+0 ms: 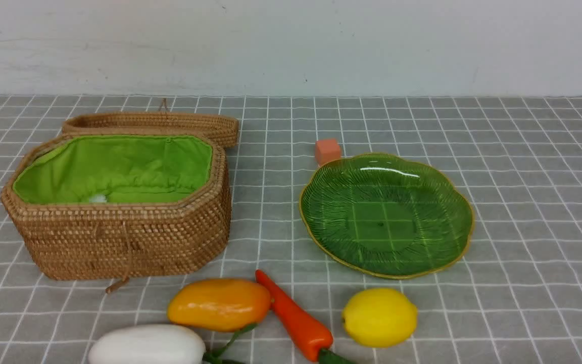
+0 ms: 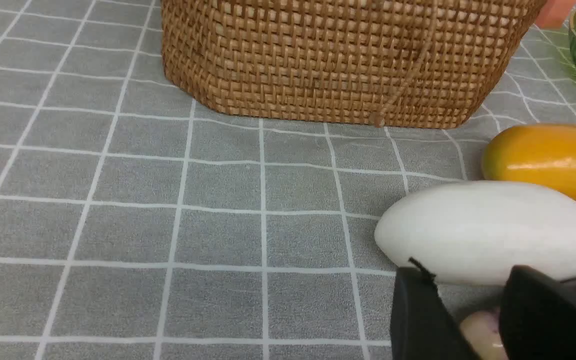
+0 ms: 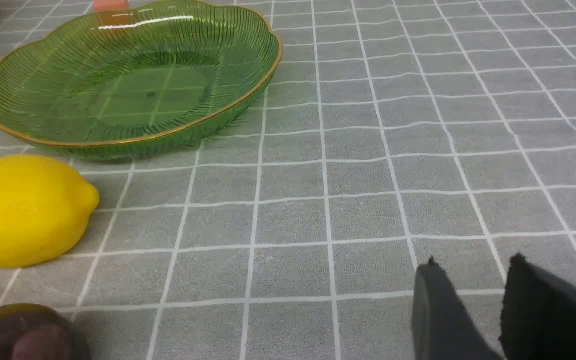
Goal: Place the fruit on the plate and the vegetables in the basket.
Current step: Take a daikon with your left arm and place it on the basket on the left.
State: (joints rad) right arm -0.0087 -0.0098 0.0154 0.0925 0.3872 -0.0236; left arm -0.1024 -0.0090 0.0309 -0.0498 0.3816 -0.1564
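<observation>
Orange-yellow mango (image 1: 219, 304), lemon (image 1: 379, 317), carrot (image 1: 293, 316) and white radish (image 1: 147, 346) lie on the near part of the checked cloth (image 1: 523, 202). Farther back, the basket (image 1: 119, 237) stands left and the green plate (image 1: 386, 215) right. The left gripper (image 2: 468, 272) and right gripper (image 3: 474, 259) hang low, fingers apart.

No readable txt, labels, brands, nos. or signs in any view.
</observation>
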